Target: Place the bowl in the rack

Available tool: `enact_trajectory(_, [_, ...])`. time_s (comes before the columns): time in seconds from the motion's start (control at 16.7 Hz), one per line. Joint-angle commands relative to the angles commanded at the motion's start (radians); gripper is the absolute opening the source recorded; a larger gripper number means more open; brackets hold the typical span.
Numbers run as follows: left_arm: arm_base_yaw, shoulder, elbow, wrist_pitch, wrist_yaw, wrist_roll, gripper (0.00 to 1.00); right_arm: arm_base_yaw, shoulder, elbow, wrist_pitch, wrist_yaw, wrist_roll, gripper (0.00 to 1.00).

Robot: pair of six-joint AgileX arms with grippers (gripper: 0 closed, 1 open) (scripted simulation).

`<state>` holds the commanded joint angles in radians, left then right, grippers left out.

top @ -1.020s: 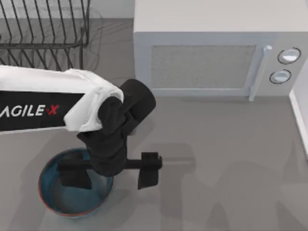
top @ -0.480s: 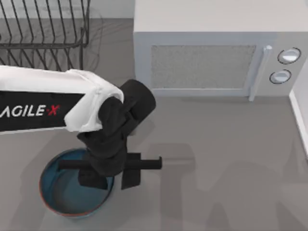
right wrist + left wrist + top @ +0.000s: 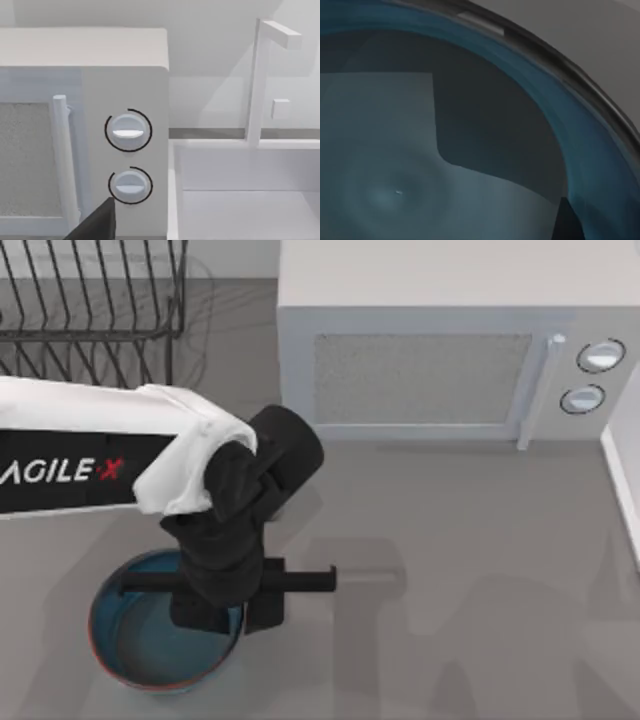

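Blue bowl [image 3: 150,645] on grey table [image 3: 450,580], contents none, right rim pinched between closed fingers of left gripper [image 3: 238,608], wrist hiding the contact

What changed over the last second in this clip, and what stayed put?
The left claw closed: its two fingers drew together from a wide spread onto the near-right rim of the bowl, one inside and one outside. The bowl shifted slightly. The rack and microwave stayed as they were.

"AGILE·X" in white and red on the left arm [image 3: 70,470]
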<state>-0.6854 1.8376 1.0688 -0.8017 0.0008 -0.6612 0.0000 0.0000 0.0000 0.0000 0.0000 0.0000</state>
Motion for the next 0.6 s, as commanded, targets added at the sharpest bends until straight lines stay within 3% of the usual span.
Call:
enact_trajectory(0.36, [-0.002, -0.003, 0.037, -0.037, 0.000, -0.002, 0.00, 0.000, 0.000, 0.000, 0.000, 0.000, 0.000, 1.00])
enact_trajectory(0.6, [-0.006, -0.016, 0.223, -0.237, 0.000, -0.012, 0.00, 0.000, 0.000, 0.000, 0.000, 0.000, 0.000, 1.00])
